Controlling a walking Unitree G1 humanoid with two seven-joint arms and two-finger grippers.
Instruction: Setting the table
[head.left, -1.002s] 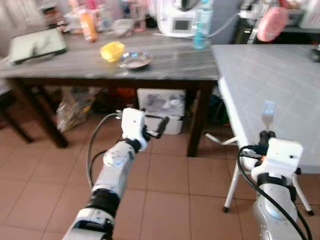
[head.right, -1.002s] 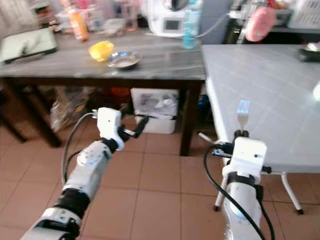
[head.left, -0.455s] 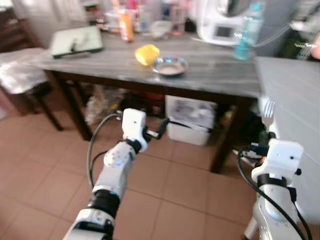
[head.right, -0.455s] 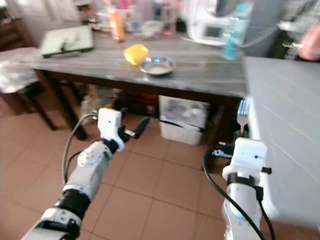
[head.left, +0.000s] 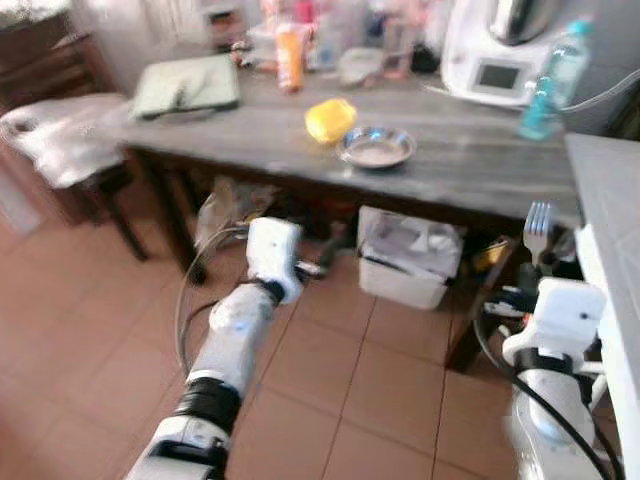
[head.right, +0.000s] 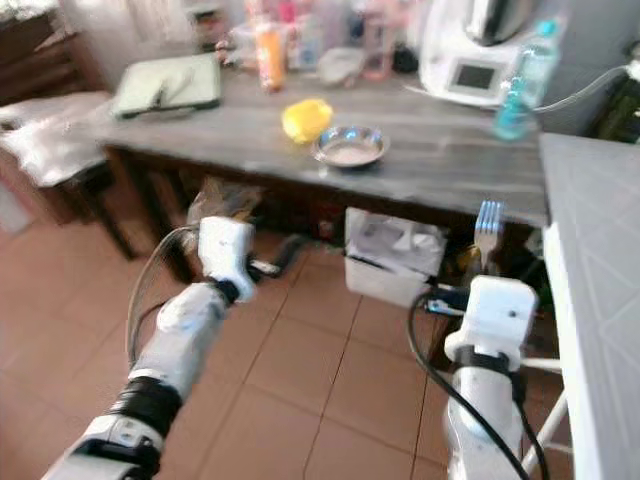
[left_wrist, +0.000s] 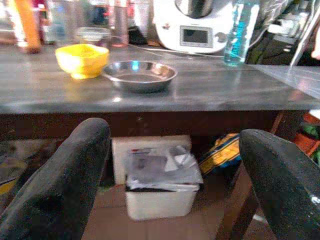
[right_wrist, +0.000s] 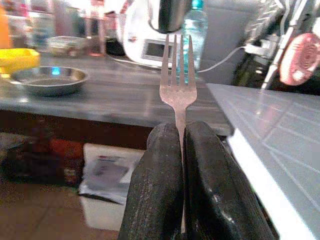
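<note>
Right gripper (right_wrist: 181, 150) pinching an upright fork (right_wrist: 176, 95) beside the white table (head.right: 600, 300), left gripper (left_wrist: 175, 165) spread wide, facing the steel bowl (left_wrist: 139, 75)

Nothing legible; the white appliance (left_wrist: 194, 26) display seems too blurred to read.

fork (right_wrist: 176, 80) handle hidden between fingers (right_wrist: 157, 185)

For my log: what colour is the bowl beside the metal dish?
Yellow bowl, clearest in the left wrist view.
</note>
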